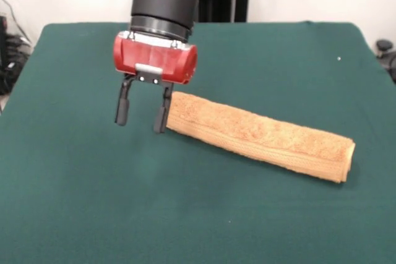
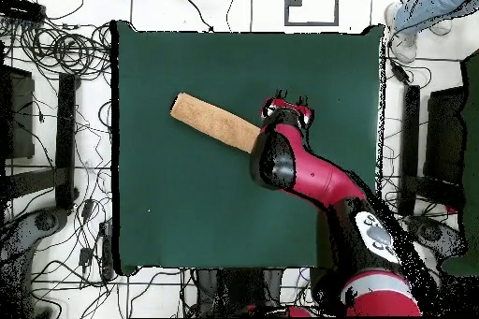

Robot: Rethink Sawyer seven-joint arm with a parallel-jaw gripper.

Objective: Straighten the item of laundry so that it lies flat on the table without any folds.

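Gripper [image 1: 142, 109] spread wide, empty, beside end of folded towel [image 1: 260, 137] on table [image 1: 93, 202]; cables [image 2: 65, 49] around

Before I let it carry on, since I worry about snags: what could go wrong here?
The towel lies folded into a long, narrow strip, and the open gripper hangs at one end. It might pinch every layer together and drag the strip across the table without opening it. Or it might close beside the end and miss.
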